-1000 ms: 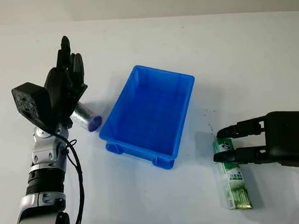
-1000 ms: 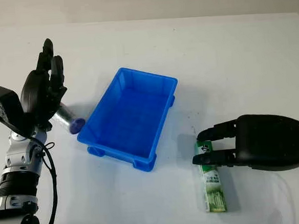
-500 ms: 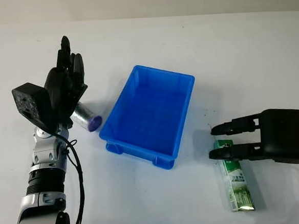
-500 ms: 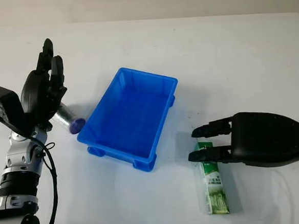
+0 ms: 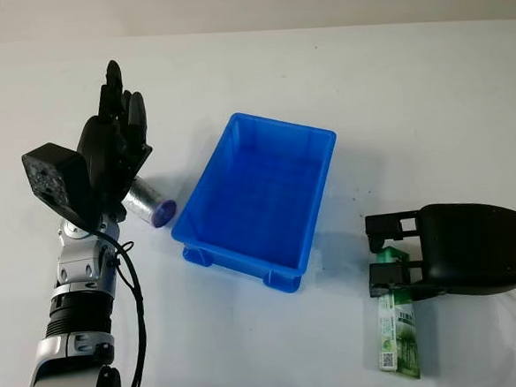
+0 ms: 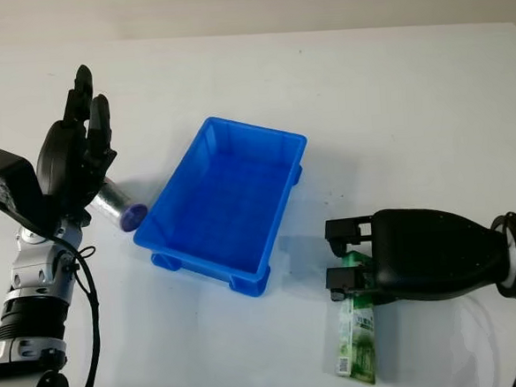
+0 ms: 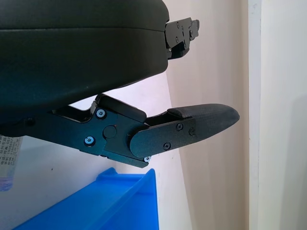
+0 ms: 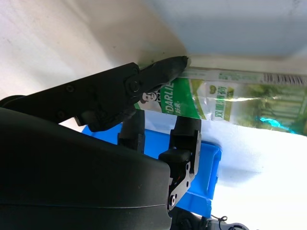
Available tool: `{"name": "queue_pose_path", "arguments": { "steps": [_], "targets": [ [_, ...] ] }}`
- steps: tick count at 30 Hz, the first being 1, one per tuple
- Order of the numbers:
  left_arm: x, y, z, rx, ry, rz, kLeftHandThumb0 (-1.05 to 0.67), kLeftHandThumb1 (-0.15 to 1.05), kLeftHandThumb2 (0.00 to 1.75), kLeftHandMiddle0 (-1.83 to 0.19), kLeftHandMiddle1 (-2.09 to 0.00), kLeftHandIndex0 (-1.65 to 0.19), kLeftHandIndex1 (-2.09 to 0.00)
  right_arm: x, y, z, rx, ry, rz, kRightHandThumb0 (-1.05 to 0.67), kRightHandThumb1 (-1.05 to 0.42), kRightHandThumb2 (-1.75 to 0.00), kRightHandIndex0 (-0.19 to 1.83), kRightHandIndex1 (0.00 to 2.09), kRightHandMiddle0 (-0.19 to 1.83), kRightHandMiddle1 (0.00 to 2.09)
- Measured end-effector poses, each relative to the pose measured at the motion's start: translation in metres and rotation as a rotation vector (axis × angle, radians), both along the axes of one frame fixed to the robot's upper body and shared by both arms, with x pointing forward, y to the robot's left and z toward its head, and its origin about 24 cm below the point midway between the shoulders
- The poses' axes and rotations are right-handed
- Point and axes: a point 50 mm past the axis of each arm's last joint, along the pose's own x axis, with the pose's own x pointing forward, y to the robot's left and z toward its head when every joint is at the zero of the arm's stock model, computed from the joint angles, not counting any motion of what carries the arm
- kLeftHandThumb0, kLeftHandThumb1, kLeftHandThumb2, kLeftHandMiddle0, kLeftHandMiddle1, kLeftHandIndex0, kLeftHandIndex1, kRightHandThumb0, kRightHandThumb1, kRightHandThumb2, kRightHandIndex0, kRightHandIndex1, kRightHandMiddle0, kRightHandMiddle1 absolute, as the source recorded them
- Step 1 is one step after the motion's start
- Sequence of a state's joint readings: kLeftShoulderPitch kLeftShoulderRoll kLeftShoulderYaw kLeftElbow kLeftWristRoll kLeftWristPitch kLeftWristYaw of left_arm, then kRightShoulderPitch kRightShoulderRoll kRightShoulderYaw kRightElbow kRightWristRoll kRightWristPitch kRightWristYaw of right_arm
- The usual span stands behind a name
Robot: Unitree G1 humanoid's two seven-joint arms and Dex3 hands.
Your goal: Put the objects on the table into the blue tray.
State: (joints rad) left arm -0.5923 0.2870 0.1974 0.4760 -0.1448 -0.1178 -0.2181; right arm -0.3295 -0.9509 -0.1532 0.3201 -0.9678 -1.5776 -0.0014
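I am at the pick-up step for the green toothpaste box [image 5: 397, 339], which lies on the white counter [image 5: 429, 102] at the lower right of the frame, just right of the blue tray [image 5: 260, 196]. My right hand [image 5: 388, 257] is down over the box's upper end, fingers curled around it; in the right wrist view one finger [image 8: 144, 81] lies along the edge of the box and another presses across its printed face, so I judge the hand to be pinching the box, though the grip looks shallow and near the end. The box is tilted a little and its lower end reaches towards the bottom edge.

My left hand [image 5: 117, 137] is held up open at the upper left, fingers pointing up, above a silver cylinder with a purple cap [image 5: 149, 205] that lies on the counter just left of the tray.

The tray is empty, so nothing is delivered yet. Next I need to firm the grip, lift the box without letting it swing, carry it left over the tray's right wall and let go inside. The cylinder comes after.
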Motion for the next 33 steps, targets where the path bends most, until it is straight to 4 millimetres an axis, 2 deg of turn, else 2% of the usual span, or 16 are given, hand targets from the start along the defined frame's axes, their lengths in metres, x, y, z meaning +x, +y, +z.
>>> {"name": "queue_pose_path", "arguments": {
  "steps": [1, 2, 4, 5, 7, 8, 14, 16, 22, 33],
  "targets": [
    [0.000, 0.000, 0.000, 0.000, -0.002, 0.000, -0.73, 1.05, 0.62, 0.19, 0.00, 0.19, 0.00, 0.000, 0.000, 0.000, -0.001, 0.000, 0.000, -0.39, -1.01, -0.06, 0.55, 2.06, 0.48, 1.37],
    [0.000, 0.000, 0.001, 0.001, -0.004, 0.000, -0.73, 1.05, 0.62, 0.19, 0.00, 0.19, 0.00, 0.000, 0.000, 0.000, 0.002, -0.001, 0.000, -0.41, -1.03, -0.07, 0.71, 2.08, 0.48, 1.48],
    [-0.001, 0.000, 0.001, 0.003, -0.006, 0.001, -0.74, 1.05, 0.61, 0.19, 0.00, 0.19, 0.00, 0.001, 0.001, -0.001, 0.006, -0.005, 0.000, -0.42, -1.04, -0.12, 0.89, 2.09, 0.48, 1.66],
    [-0.001, 0.000, 0.001, 0.003, -0.005, 0.002, -0.73, 1.05, 0.61, 0.19, 0.00, 0.19, 0.00, 0.001, 0.001, -0.001, 0.005, -0.013, -0.001, -0.46, -1.05, -0.17, 0.94, 2.09, 0.51, 1.88],
    [-0.001, 0.000, 0.000, 0.003, -0.004, 0.003, -0.72, 1.05, 0.61, 0.19, 0.00, 0.19, 0.00, 0.002, 0.003, 0.000, -0.002, -0.041, -0.009, -0.48, -1.05, -0.23, 0.94, 2.09, 0.55, 2.04],
    [-0.001, 0.000, 0.000, 0.003, -0.003, 0.003, -0.72, 1.05, 0.61, 0.19, 0.00, 0.19, 0.00, 0.003, 0.003, 0.000, 0.000, -0.050, -0.017, -0.47, -1.05, -0.26, 0.87, 2.09, 0.53, 2.07],
    [-0.001, 0.000, 0.000, 0.003, 0.000, 0.005, -0.72, 1.05, 0.61, 0.19, 0.00, 0.19, 0.00, 0.028, -0.003, 0.006, 0.095, -0.135, -0.177, -0.41, -1.05, -0.33, 0.69, 2.09, 0.42, 2.09],
    [-0.001, 0.000, 0.000, 0.002, 0.000, 0.005, -0.72, 1.05, 0.60, 0.19, 0.00, 0.19, 0.00, 0.041, -0.008, 0.013, 0.128, -0.186, -0.248, -0.40, -1.05, -0.32, 0.64, 2.09, 0.33, 2.09],
    [-0.002, 0.001, -0.001, 0.003, 0.002, 0.008, -0.73, 1.05, 0.59, 0.19, 0.00, 0.19, 0.00, 0.072, -0.018, 0.042, 0.211, -0.360, -0.360, -0.48, -1.05, -0.24, 0.57, 2.09, 0.37, 2.09],
    [-0.003, 0.002, -0.002, 0.001, 0.008, 0.016, -0.72, 1.05, 0.60, 0.19, 0.00, 0.19, 0.00, 0.089, -0.025, 0.055, 0.235, -0.462, -0.414, -0.50, -1.05, -0.16, 0.65, 2.09, 0.44, 2.09]
  ]
}}
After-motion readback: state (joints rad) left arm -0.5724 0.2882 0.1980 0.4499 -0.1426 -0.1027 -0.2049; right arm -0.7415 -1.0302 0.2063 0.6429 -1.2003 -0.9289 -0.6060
